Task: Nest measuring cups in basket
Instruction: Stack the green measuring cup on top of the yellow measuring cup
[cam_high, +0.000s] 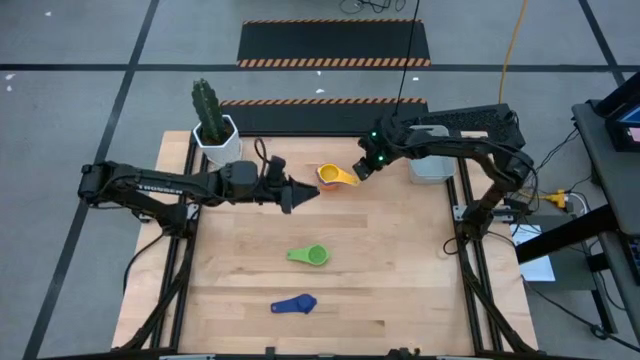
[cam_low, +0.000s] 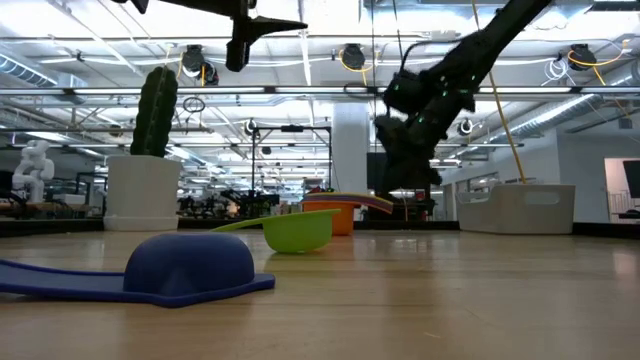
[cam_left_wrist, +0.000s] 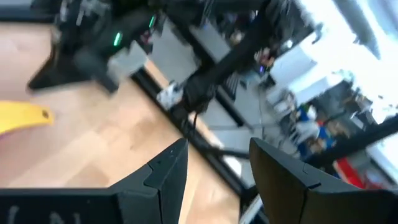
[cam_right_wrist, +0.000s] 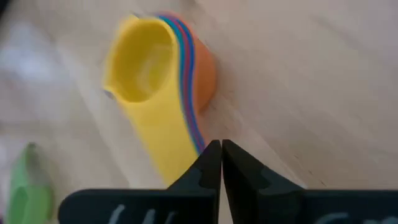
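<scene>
A nested stack of measuring cups (cam_right_wrist: 155, 68), yellow innermost and orange outermost, rests on its bowl on the wooden table at the far middle (cam_high: 335, 176). My right gripper (cam_right_wrist: 221, 155) is shut, with its tips right beside the stacked handles. The pale grey basket (cam_high: 432, 165) stands at the far right, under my right arm. A green cup (cam_high: 312, 255) and a dark blue cup (cam_high: 295, 304) lie apart nearer the front. My left gripper (cam_high: 305, 193) hovers open, high above the table left of the stack, and holds nothing. My right gripper's shut fingertips (cam_right_wrist: 208, 163) come slanting down from the table's right and stand at the edge of the stacked handles (cam_right_wrist: 186, 140), near their free end. I cannot tell whether they touch the handles. The stack stays on the table.
A white hexagonal pot with a cactus (cam_high: 216, 135) stands at the far left corner. Bare wood lies between the stack, the green cup and the table's right edge. The black frame rails run along the left and right sides.
</scene>
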